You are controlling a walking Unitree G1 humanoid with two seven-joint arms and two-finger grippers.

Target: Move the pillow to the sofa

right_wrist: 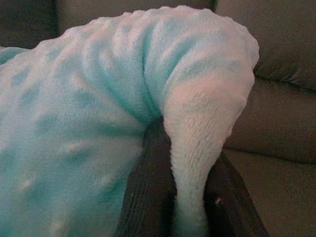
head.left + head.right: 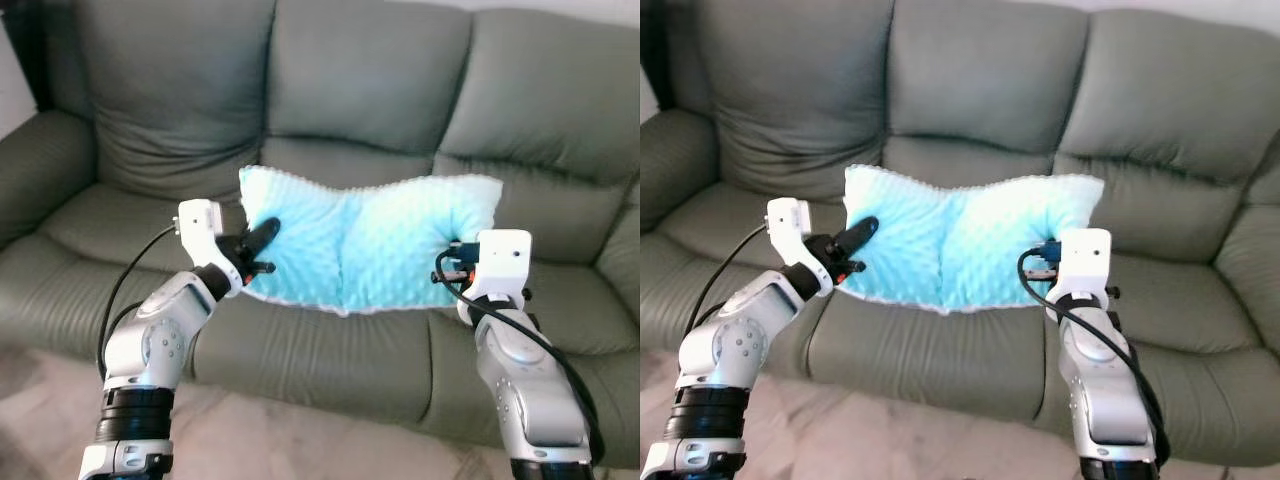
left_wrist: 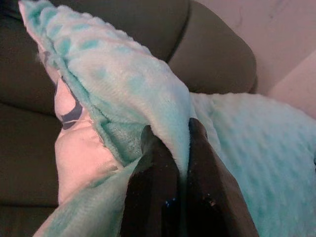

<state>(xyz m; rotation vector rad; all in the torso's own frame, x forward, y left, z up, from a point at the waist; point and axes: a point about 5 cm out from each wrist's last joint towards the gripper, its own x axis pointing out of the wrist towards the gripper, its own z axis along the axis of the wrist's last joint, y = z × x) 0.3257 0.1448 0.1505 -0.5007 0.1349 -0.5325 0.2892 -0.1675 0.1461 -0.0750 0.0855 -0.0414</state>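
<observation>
No readable writing or brand anywhere; left gripper (image 2: 262, 240) was clamped on the left edge of the pillow (image 2: 370, 240), fabric pinched between its black fingers (image 3: 155, 163), a pale underside with a dark mark showing there; pillow was light turquoise, plush, dotted with raised bumps, creased down the middle; long axis ran left-right across the grey-green sofa (image 2: 350, 70), over the middle seat cushion; right gripper (image 1: 190, 197) was closed on the pillow's right corner.

A home living room: a grey-green leather sofa (image 2: 370, 90) on pale marbled floor (image 2: 250, 440).
</observation>
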